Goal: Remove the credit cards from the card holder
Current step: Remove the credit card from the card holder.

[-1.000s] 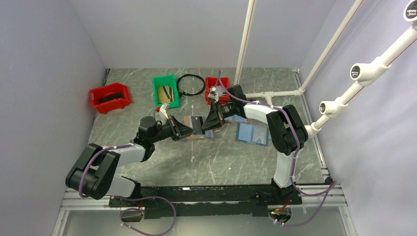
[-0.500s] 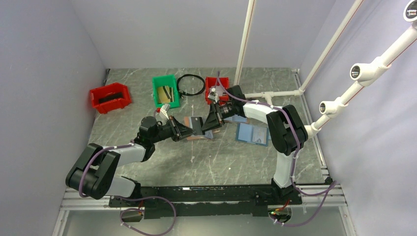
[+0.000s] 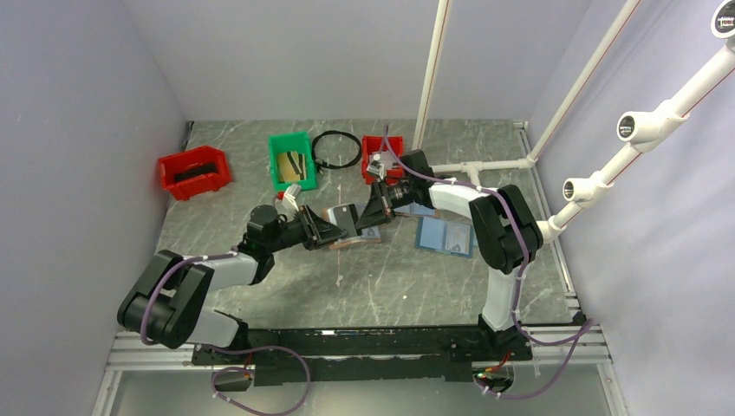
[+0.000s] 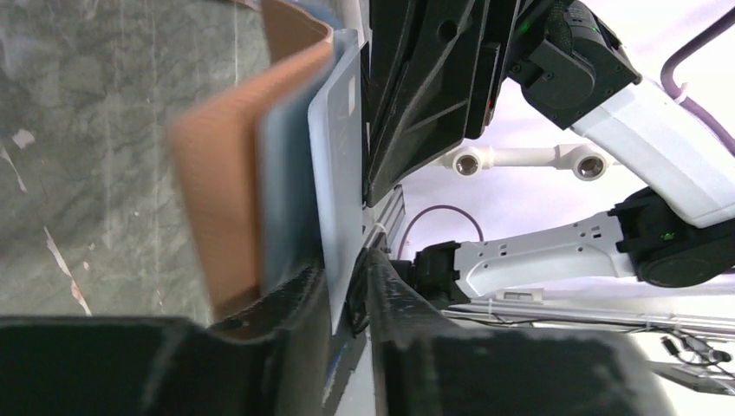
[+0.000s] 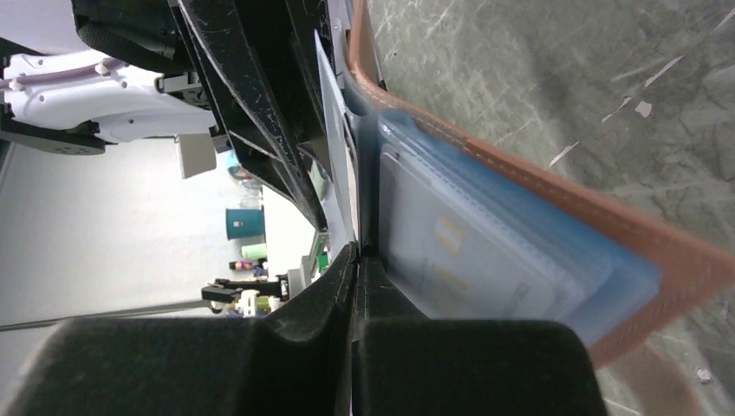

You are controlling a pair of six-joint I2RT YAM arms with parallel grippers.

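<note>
The card holder (image 3: 351, 244), with a reddish-brown cover and pale blue pages, is held partly off the table between the two grippers. In the left wrist view its cover (image 4: 217, 199) curls to the left of my fingers. In the right wrist view its pages (image 5: 485, 251) fan out to the right. A pale grey credit card (image 3: 347, 217) lies nearly flat between the grippers. My left gripper (image 3: 332, 230) is slightly open at the near end of the card (image 4: 338, 156). My right gripper (image 3: 366, 217) is shut on a thin pale sheet at the holder's inner side (image 5: 355, 256). Whether that sheet is a page or the card is unclear.
A second holder with a blue cover (image 3: 444, 236) lies open to the right. At the back stand a red bin (image 3: 194, 171), a green bin (image 3: 291, 159), a black cable ring (image 3: 336, 149) and another red bin (image 3: 381, 154). A white pipe frame (image 3: 485, 162) stands at the back right.
The card between the grippers has tilted and now shows a paler face. The left gripper has hardly moved. The right arm has hardly moved.
</note>
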